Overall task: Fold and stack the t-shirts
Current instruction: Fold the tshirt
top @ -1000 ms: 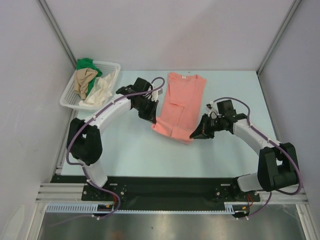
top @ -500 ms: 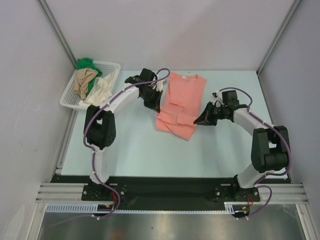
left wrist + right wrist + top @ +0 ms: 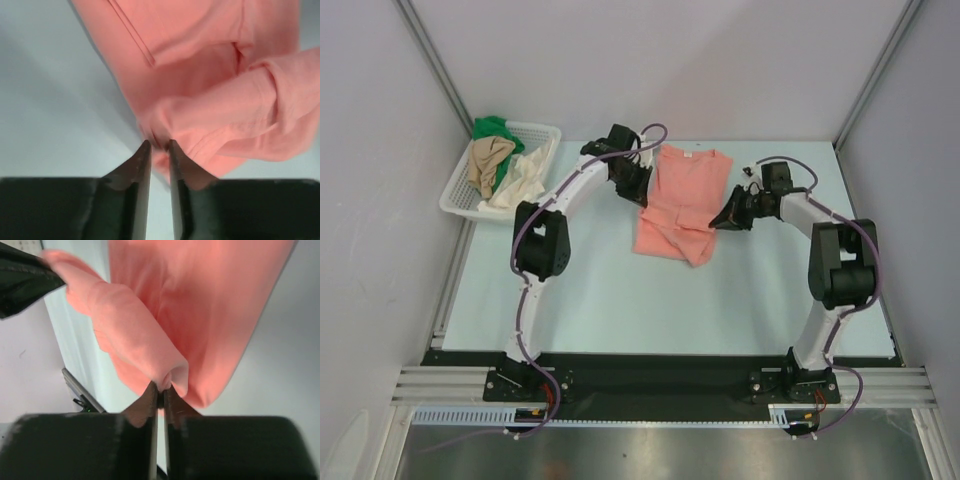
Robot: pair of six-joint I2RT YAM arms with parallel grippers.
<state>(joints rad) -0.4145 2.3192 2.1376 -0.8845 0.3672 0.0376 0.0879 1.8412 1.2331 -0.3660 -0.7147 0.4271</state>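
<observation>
Watch the salmon-pink cloth t-shirt (image 3: pixel 680 200) now: it lies on the pale tabletop (image 3: pixel 590 290) toward 12 o'clock, collar at the far end, its near half doubled and rumpled. Both of your arms are on it, and the trouble could start on your left. The left hand (image 3: pixel 638 188), at the shirt's 9 o'clock edge, has its jaws drawn narrow, with only a small nip of cloth caught right at the tips. A bite that shallow could slide out as you carry the fold over, and then that side drops early and the crease runs crooked. The right hand (image 3: pixel 718 222), at about 4 o'clock on the shirt, is clamped tight on a rolled fold of the same cloth, and the grip looks shallow too. If the right pulls harder than the left, you'll likely skew the whole shirt or drag it across the smooth tabletop instead of folding it. The loose bunching at the near hem could also get trapped under the fold. The green, tan and cream shirts (image 3: pixel 505 160) wait heaped in the white plastic lattice basket (image 3: pixel 455 197) at 10 o'clock, well apart from both hands.
</observation>
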